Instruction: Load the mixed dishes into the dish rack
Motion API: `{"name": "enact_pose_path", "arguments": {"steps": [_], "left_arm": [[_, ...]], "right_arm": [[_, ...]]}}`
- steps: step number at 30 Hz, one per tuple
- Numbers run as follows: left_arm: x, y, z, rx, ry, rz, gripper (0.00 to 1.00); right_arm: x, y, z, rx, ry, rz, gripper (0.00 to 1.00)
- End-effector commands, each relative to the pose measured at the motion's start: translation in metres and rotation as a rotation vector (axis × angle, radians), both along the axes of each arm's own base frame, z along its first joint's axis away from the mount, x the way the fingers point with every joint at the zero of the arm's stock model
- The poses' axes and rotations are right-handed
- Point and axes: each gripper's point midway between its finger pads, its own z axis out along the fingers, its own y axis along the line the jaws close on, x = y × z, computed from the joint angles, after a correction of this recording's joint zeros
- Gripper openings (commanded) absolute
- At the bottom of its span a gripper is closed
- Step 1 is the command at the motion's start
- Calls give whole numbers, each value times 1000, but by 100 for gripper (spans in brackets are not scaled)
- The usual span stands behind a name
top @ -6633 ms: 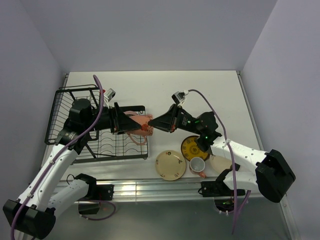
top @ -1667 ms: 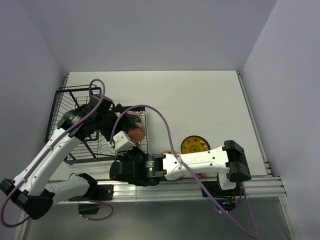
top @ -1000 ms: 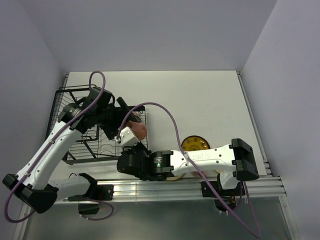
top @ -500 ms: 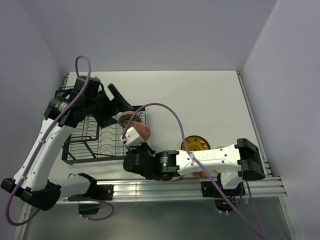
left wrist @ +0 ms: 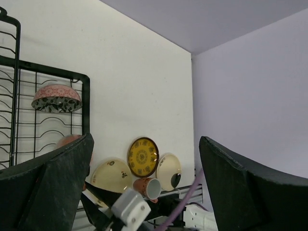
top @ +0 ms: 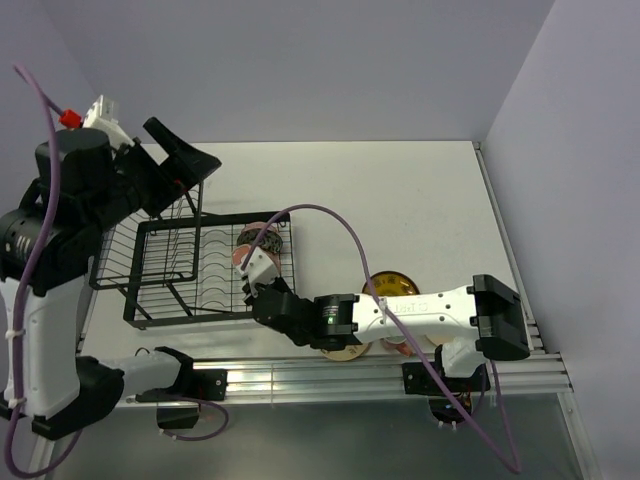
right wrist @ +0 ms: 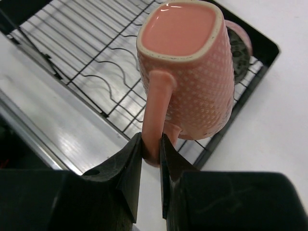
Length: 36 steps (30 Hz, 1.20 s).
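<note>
Mug (right wrist: 185,72) — handle in right hand (right wrist: 150,144) — hangs over dish rack (right wrist: 262,48), near its edge.

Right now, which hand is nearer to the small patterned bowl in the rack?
Right. The right hand, shut on the handle of the pink mug, holds it just beside the bowl over the dish rack. The left hand is open, raised high beyond the rack's far left corner.

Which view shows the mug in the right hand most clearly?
The right wrist view: the mug fills it, its handle pinched by the right hand. Top external shows a small pink patch; left wrist, only an edge.
</note>
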Motion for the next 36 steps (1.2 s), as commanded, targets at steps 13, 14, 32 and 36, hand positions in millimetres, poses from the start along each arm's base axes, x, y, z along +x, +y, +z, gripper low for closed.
{"name": "enact_pose_path", "arguments": {"steps": [13, 14, 32, 36], "left_arm": [[-43, -13, 52, -168, -276, -158, 96], [-44, -13, 53, -166, -284, -160, 96], [-29, -20, 22, -101, -257, -190, 97], [-26, -21, 16, -86, -246, -190, 97]], "right_arm": [[7, 88, 25, 239, 38, 272, 0], [10, 90, 25, 249, 39, 271, 0], [44, 140, 53, 520, 112, 388, 0], [51, 150, 55, 580, 147, 412, 0]]}}
